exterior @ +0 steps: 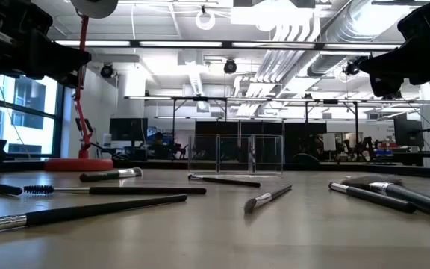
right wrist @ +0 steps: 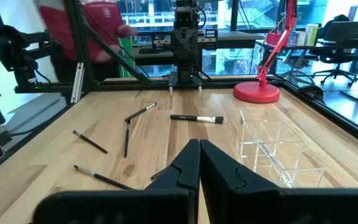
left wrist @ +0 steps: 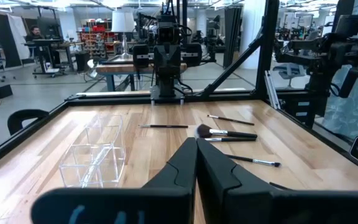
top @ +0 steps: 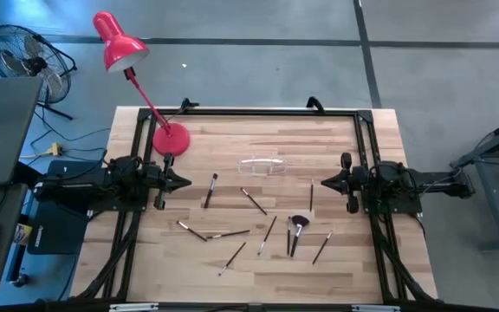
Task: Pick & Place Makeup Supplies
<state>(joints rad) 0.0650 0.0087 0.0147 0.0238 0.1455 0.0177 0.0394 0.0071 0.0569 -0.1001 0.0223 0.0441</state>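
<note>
Wooden tabletop (top: 353, 269) is still carrying every one of the makeup brushes and liners (top: 249, 227), lying scattered across its middle and near half (the fluffy black-headed brush (top: 298, 227) among them), so nothing is looking placed yet. The clear plastic holder (top: 262, 165) is sitting empty beyond them. The left gripper (top: 183, 181) and right gripper (top: 327, 182) are hovering at opposite sides, fingers pressed together, holding nothing. A red desk lamp (top: 170, 139) is standing near the left arm.
</note>
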